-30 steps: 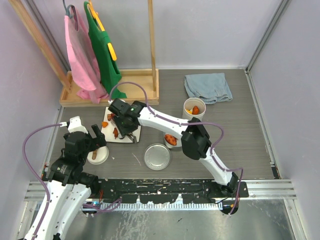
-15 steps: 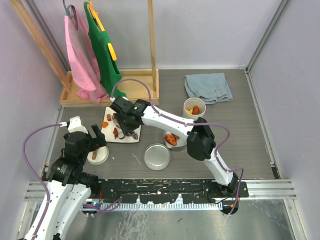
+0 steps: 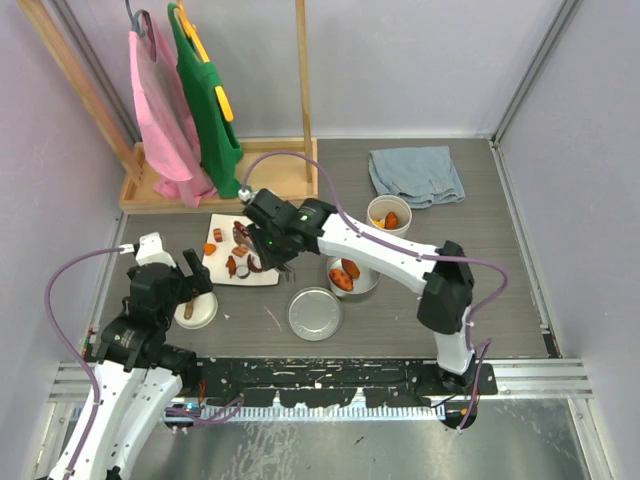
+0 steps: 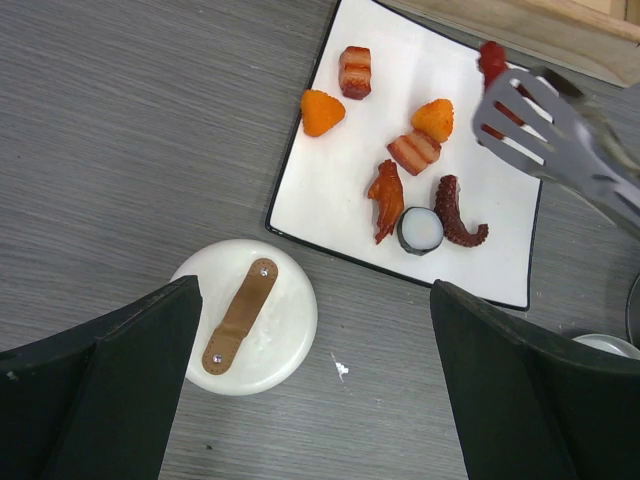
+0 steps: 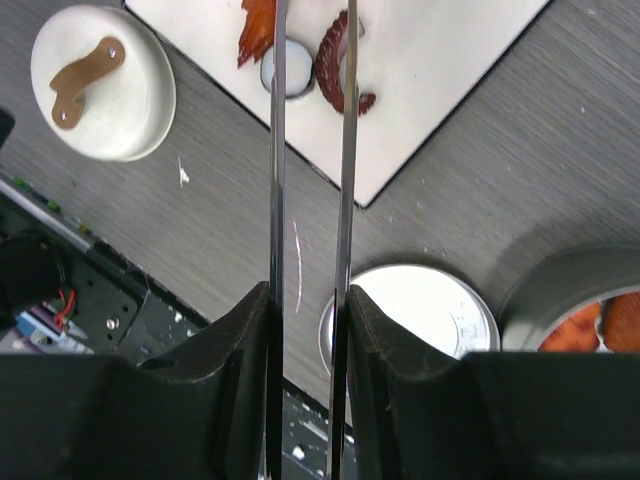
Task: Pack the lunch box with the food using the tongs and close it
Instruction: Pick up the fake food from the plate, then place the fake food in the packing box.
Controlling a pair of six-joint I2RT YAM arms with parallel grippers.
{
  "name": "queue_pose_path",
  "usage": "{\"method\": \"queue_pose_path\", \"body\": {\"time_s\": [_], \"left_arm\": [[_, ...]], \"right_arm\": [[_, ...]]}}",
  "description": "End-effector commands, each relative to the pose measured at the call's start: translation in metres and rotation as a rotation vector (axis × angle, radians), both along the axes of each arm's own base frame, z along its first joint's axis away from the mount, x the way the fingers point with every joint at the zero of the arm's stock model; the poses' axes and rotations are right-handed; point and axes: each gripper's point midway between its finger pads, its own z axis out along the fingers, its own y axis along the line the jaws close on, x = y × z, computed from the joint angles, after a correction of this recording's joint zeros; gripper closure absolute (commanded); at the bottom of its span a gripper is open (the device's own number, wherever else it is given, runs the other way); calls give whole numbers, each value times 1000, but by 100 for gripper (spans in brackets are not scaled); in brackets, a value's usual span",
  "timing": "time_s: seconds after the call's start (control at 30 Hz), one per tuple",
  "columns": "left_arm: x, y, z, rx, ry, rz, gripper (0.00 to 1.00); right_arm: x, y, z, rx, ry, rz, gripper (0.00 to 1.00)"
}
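White and smooth, the round lid [image 4: 245, 315] is lying left under the spread left gripper [image 4: 312, 290], probably awaiting closing. Bite-sized food [image 4: 415, 152] is sitting on the glossy square plate [image 4: 340, 200], where the right gripper [image 5: 305, 310] is squeezing the slim steel tongs [image 4: 545, 125] partway together. I cannot tell whether they are pinching anything. Rightward, the shallow tin [image 5: 530, 290] and far tub [image 3: 375, 226] are holding orange pieces.

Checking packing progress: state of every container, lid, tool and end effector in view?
white cylindrical tub: open, orange food inside.
shallow round steel tin: open, orange pieces inside.
flat steel lid: off, on table.
white round lid with brown handle: off, handle up.
long grey metal tongs: gripped, tips over white square plate.
right end effector: shut on tongs.
left end effector: open, empty.
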Motion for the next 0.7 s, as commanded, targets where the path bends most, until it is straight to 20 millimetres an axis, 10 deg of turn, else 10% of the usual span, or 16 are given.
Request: {"method": "queue_pose_path", "body": {"time_s": [0.0,0.67], "left_arm": [[5,-1,12,-15,-38,3,2],[5,-4,11,-20,-34,-11,2]], "right_arm": [[-7,-21,53,98,-89,11,70],[-56,-205,29,-26,42,-124,69]]}}
